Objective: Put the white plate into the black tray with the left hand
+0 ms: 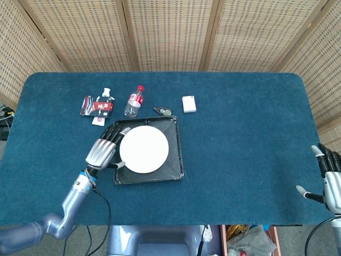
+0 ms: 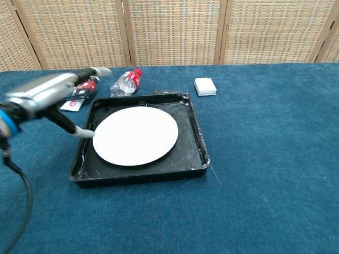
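Note:
The white plate lies flat inside the black tray, toward its left side. My left hand hovers over the tray's left rim with its fingers spread and nothing in them. It is blurred in the chest view, and its thumb tip is close to the plate's left edge. My right hand sits at the table's near right corner, fingers apart and holding nothing. The chest view does not show it.
A plastic bottle with a red cap lies behind the tray. A red and black packet lies left of it. A small white box and a small dark item sit behind the tray's right corner.

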### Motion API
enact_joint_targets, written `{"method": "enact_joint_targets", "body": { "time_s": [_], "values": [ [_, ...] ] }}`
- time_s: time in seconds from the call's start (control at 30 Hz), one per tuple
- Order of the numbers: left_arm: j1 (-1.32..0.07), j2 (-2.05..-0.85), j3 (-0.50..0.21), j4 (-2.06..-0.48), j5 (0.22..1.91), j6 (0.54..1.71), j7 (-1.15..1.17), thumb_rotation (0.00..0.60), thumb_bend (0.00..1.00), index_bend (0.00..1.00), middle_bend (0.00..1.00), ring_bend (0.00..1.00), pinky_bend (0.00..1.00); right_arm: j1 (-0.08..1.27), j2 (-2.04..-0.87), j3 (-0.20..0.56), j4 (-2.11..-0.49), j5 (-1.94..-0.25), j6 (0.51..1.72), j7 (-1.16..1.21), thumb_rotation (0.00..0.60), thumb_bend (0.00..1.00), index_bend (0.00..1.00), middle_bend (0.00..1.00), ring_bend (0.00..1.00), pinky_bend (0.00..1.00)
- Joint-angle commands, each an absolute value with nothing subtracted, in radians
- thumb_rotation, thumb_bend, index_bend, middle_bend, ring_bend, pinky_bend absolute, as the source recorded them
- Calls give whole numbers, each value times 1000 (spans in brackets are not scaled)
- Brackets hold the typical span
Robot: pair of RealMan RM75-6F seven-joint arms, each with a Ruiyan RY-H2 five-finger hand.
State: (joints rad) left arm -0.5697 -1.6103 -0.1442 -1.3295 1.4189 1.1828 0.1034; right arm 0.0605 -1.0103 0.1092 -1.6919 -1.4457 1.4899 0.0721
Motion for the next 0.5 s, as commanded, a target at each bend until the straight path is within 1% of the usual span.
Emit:
{"method": "enact_joint_targets", "body": {
  "time_s": [0.03, 0.2, 0.27, 0.4, 0.5],
  "values": [
    [-457, -1423, -140, -1482, 1371, 1283, 138, 600, 0, 0, 0, 0, 0, 59, -1009, 108, -1695, -1449, 1493, 71, 600, 0, 0, 0, 0, 0],
    [-361, -1301, -116, -1576, 1326, 1356, 158, 600, 0, 0, 0, 0, 0, 57, -1010, 106, -1697, -1457, 1501, 69, 600, 0, 0, 0, 0, 0],
    [-312, -1260, -99, -1599, 1322, 1406, 167, 600, 0, 0, 0, 0, 0, 55, -1009, 105, -1698, -1459, 1504, 70, 600, 0, 0, 0, 0, 0],
    [-233, -1210, -66, -1654, 1323, 1482, 165, 600, 0, 0, 0, 0, 0, 53, -1007, 105, -1698, -1461, 1508, 73, 600, 0, 0, 0, 0, 0],
    [-202, -1186, -43, -1688, 1335, 1503, 171, 600, 0, 0, 0, 0, 0, 52, -1006, 105, -1698, -1463, 1510, 75, 600, 0, 0, 0, 0, 0]
  ]
}}
